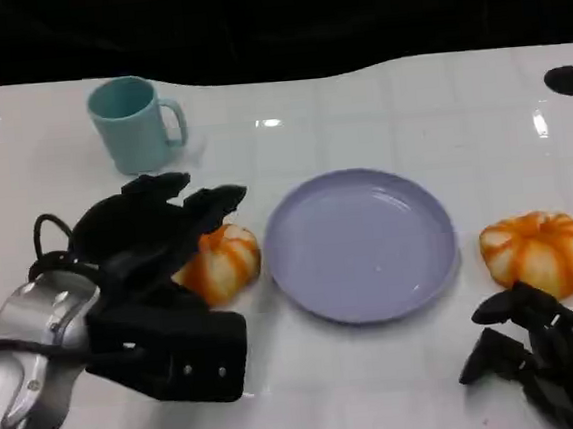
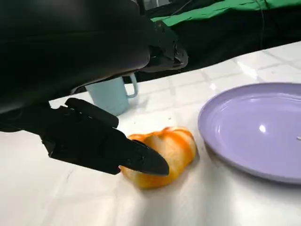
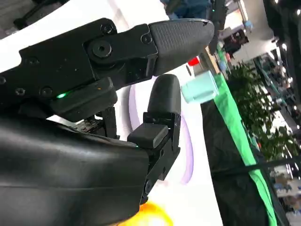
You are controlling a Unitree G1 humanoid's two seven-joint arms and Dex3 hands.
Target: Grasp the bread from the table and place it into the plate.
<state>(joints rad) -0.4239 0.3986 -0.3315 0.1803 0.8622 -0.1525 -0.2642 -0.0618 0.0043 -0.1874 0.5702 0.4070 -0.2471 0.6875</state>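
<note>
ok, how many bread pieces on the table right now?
2. One bread lies left of the plate, under the left hand, whose fingers are open above it. The other bread lies right of the plate, beyond the right hand.

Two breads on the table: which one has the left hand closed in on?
The bread left of the plate, below the cup; the left hand reaches over it. The other bread sits right of the plate.

The head camera looks down from above onto the white table [image 1: 382, 387], well back from both hands. The left wrist camera sits low behind the left hand [image 2: 101, 141], close to the bread [image 2: 162, 157] and the plate [image 2: 254, 132]. The right wrist camera, turned sideways, shares that plate and the cup [image 3: 200, 87].
</note>
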